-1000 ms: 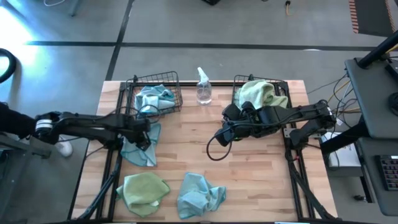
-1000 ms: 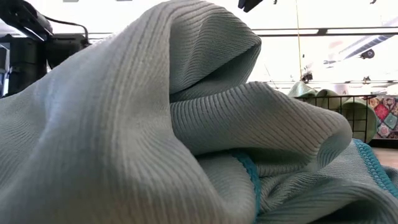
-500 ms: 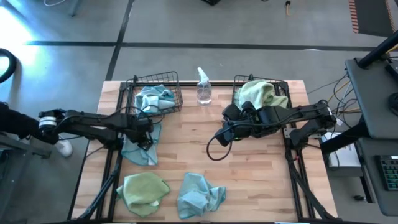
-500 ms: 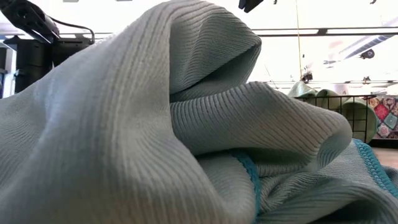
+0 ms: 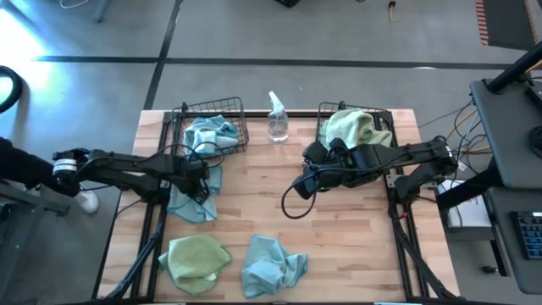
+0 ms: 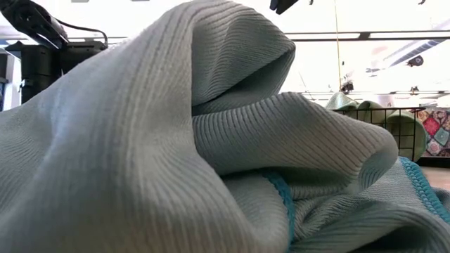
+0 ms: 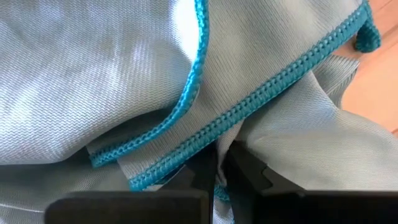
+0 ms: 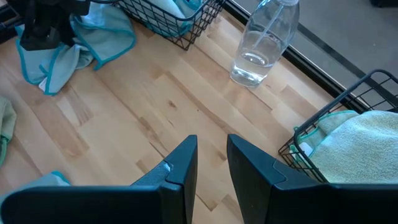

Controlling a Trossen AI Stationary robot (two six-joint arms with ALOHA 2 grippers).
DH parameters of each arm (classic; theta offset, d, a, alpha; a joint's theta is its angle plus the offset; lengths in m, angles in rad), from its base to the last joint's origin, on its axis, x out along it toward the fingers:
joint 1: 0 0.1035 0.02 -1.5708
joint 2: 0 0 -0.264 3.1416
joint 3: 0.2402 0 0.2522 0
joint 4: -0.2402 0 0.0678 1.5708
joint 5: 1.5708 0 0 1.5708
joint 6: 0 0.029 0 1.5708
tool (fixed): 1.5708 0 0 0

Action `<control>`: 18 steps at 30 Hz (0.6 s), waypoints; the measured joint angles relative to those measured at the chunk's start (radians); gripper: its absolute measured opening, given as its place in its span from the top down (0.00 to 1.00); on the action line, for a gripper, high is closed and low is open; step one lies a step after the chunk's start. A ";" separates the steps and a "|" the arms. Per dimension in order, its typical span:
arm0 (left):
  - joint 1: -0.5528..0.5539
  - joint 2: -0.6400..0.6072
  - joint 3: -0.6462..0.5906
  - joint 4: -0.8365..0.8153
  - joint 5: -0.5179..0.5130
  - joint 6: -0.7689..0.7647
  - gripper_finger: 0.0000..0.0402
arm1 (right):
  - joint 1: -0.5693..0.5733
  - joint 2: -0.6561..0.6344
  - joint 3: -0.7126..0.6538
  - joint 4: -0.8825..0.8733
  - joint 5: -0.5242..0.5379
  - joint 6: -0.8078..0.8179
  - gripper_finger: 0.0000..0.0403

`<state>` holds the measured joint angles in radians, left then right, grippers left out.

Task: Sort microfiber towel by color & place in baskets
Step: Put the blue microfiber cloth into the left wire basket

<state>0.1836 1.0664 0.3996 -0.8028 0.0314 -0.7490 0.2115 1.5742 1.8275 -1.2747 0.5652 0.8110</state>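
1. High view: the wooden slatted table carries two black wire-mesh baskets. The left basket holds a light blue microfiber towel; the right basket holds a pale yellow-green towel. A clear plastic spray bottle stands between them. The left gripper sits just in front of the left basket, on a second light blue towel that lies crumpled on the table. The right gripper hovers near mid-table, beside the right basket, with nothing in it. Near the front edge lie a yellow-green towel and, beside it, another light blue towel.

2. Low view: a ribbed light blue cloth with teal stitched hem fills almost the whole frame; a mesh basket rim shows far behind.

3. Left wrist view: the left gripper's dark fingers are nearly together, pinching a fold of the teal-hemmed blue towel.

4. Right wrist view: the right gripper's fingers stand slightly apart above bare wood, holding nothing; the spray bottle and the yellow-green towel in its basket lie ahead.
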 joint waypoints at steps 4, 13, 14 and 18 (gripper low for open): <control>0.000 -0.003 -0.001 0.000 0.011 0.000 0.98 | 0.000 0.000 0.000 0.000 0.000 0.000 0.80; 0.000 -0.028 0.112 0.009 0.063 0.026 0.98 | 0.000 0.000 0.000 0.000 0.001 -0.001 0.80; 0.000 -0.028 0.135 0.006 0.063 0.037 0.98 | 0.000 0.000 0.000 0.000 0.001 -0.001 0.80; 0.000 -0.029 0.259 0.001 0.061 0.091 0.98 | 0.000 0.001 0.000 -0.001 0.002 -0.003 0.80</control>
<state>0.1833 1.0370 0.6581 -0.8023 0.0922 -0.6576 0.2115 1.5749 1.8275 -1.2756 0.5671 0.8078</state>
